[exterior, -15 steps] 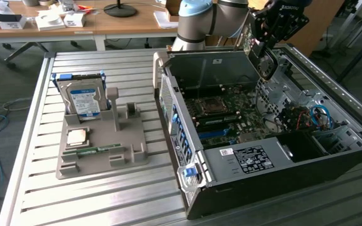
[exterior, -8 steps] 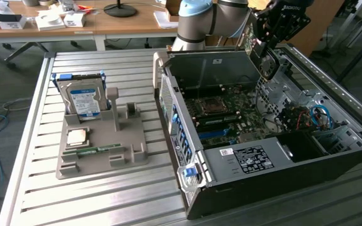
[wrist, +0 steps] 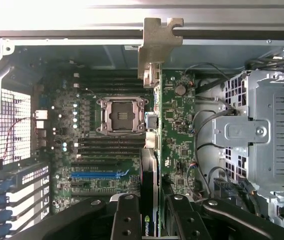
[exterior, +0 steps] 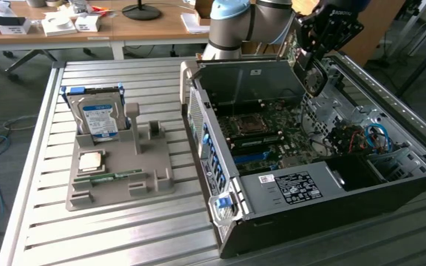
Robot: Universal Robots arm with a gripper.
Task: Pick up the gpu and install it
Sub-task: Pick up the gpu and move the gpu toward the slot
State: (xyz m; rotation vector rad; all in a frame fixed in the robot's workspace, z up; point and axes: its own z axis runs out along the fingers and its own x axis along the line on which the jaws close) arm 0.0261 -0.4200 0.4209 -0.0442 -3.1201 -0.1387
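Black pincer arms stand on either side of the graphics card, part-way closed and clamped on its thin body; the card is in the grip, not lying anywhere. In the wrist view the card is seen edge-on; its long axis runs straight out from the pincer, and the pale metal bracket is at the far end, by the case's wall.

In the exterior view the pincer hangs over the open computer case, towards the exterior view's right; the graphics card hangs below it with its fan showing, up at the case's rim and well apart from the circuit board on the case floor.

The relation that counts, I judge, is between the card and the blue slot; the slot runs crosswise to the card's long axis and lies off to one side of it, nearer the pincer than the empty chip socket, so the two are neither lined up nor touching.

Hard to make out: the card's contact edge cannot be seen; its flat faces are hidden in the wrist view; the pincer's body is cut off at the frame's edge there; in the exterior view the arm runs out of frame. On the slatted table a grey holder keeps a hard drive and a memory stick, well apart from the pincer.
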